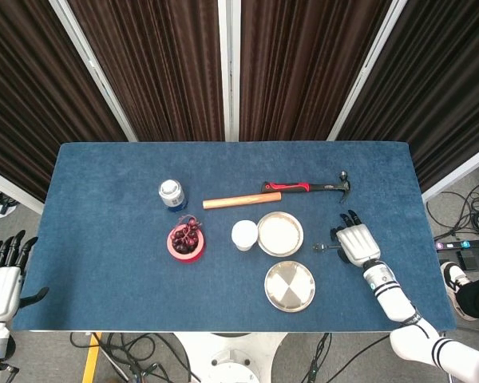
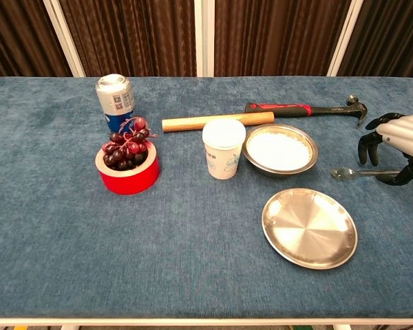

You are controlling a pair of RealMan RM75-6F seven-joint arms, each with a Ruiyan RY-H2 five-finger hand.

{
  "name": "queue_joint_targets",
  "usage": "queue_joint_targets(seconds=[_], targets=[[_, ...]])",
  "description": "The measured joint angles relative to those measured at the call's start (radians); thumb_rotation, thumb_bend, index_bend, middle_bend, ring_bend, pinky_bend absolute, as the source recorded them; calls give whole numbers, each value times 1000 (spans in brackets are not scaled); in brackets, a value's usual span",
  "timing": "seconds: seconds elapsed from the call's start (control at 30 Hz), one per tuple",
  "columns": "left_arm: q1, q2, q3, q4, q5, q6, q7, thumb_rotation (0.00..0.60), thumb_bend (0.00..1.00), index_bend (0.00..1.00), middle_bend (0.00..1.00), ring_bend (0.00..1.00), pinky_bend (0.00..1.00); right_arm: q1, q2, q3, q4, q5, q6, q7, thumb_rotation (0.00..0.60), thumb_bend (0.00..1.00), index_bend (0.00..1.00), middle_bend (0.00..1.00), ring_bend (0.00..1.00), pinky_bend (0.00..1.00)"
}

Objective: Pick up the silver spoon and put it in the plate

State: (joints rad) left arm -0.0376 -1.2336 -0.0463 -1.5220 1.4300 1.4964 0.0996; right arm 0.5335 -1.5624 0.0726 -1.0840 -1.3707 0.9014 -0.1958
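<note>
The silver spoon lies flat on the blue cloth, bowl to the left, handle running right. My right hand is over the handle's outer end, fingers curved down around it with gaps and the thumb low on the near side; the spoon still rests on the table. The empty round metal plate sits just in front and to the left of the spoon. Off the table's front left corner, my left hand holds nothing, its fingers apart.
A metal bowl of white powder and a paper cup stand left of the spoon. Behind them lie a wooden rod and a red-handled hammer. A can and a red bowl of grapes are further left.
</note>
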Motion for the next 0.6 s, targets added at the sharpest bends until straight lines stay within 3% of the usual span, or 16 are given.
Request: queue_joint_targets(seconds=[0.6], targets=[[1,-1,-2,0,-4,0,1,600,104,173,98,45,31,15,-24,-10,50,7,-19,25,600,285,494,501,128,0]])
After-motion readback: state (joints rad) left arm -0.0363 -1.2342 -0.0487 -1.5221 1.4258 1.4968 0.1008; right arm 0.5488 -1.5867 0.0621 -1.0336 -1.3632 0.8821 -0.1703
